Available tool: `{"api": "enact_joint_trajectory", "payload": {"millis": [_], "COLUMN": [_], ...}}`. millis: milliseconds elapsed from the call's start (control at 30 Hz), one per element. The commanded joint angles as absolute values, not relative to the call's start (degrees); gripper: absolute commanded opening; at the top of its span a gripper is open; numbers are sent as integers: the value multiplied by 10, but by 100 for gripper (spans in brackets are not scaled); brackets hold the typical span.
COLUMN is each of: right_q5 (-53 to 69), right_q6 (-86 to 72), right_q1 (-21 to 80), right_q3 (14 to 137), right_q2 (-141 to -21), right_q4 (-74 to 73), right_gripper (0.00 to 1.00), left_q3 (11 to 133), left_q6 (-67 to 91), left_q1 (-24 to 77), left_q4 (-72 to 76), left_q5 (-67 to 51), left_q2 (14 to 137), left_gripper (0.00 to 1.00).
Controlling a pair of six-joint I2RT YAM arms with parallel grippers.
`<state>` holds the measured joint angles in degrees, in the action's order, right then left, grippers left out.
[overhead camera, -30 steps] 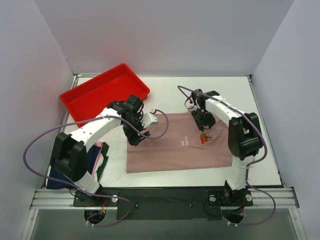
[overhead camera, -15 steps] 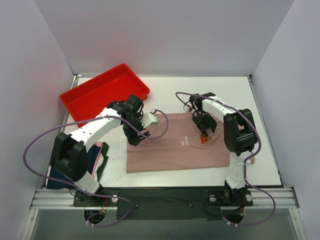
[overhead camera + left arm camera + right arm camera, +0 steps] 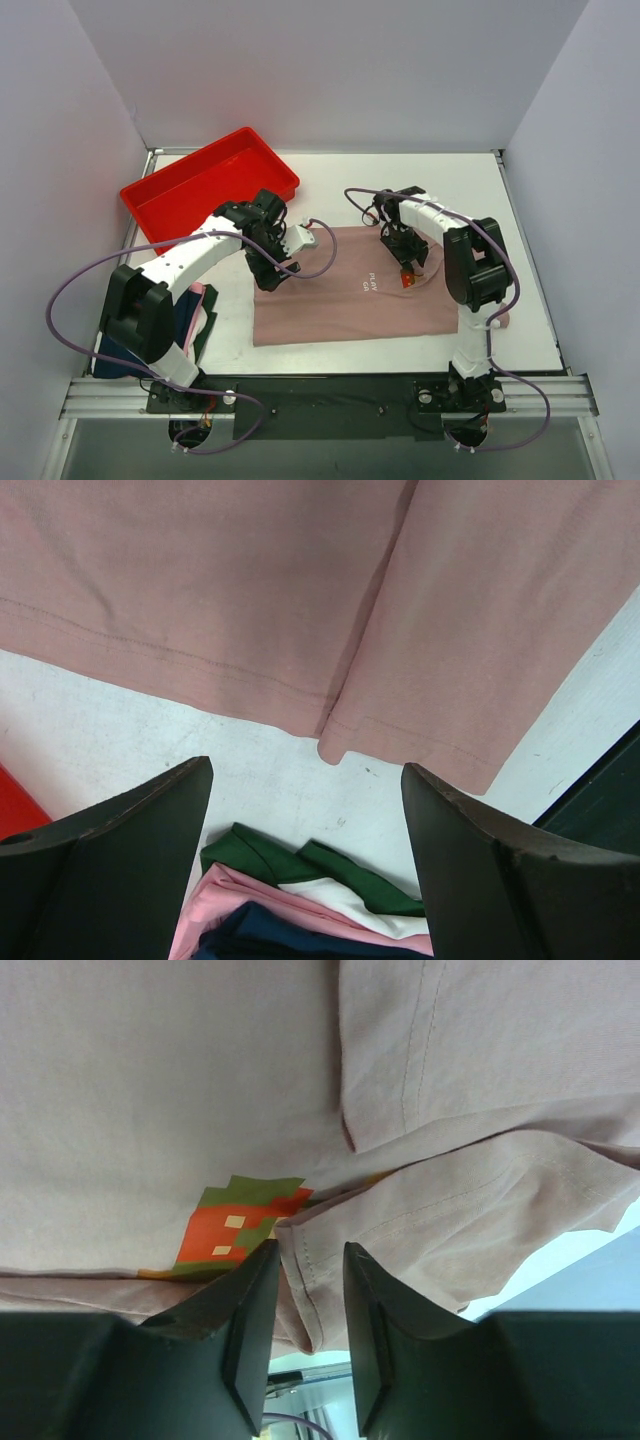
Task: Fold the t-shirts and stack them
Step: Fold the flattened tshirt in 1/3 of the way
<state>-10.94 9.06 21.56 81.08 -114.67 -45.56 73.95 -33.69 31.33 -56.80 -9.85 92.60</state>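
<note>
Top external view, nearest first: a pile of folded clothes sits by my left arm's base, the navy shirt point(image 3: 245, 935) lowest in the left wrist view, well apart from the work; nothing has been added to it.

Further in, the pink shirt point(image 3: 345, 305) lies spread flat mid-table, print up, just as it lay a second ago.

My left gripper point(image 3: 307, 770) hangs over the shirt's left edge, jaws spread wide and holding nothing; it has not shifted.

The change is all on the right; that arm has swung its elbow inward and moved slightly nearer over the shirt's far right part, and the right gripper point(image 3: 308, 1255) has drawn its jaws in on a raised fold of pink cloth just beside the print point(image 3: 240, 1230); the cloth between the fingers point(image 3: 250, 1310) is not yet pinched.

I judge the fold is only starting: no corner is taken yet, nor the left edge.

Farthest off, the tray point(image 3: 150, 200) sits at the far left corner.
</note>
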Motion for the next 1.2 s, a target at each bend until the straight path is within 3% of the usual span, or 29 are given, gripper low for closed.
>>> {"api": "enact_joint_trajectory", "payload": {"millis": [0, 167, 400, 800, 1167], "right_q5": [-139, -138, -143, -90, 35], "right_q6": [93, 93, 92, -61, -156], "right_q1": [217, 216, 213, 163, 153], "right_q3": [831, 824, 831, 819, 773], "right_q2": [-1167, -1168, -1172, -1064, -1090], "right_q4": [-492, -493, -493, -369, -307], "right_gripper": [26, 20, 0, 0, 0], "left_q3": [743, 741, 743, 742, 730], "left_q6": [-347, -350, -352, -354, -356], "left_q1": [309, 308, 308, 308, 306], "left_q4": [-571, -577, -577, -575, -573], "left_q5": [-111, -110, -110, -110, -100], "left_q2": [914, 913, 913, 912, 908], "left_gripper": [87, 87, 87, 87, 87]}}
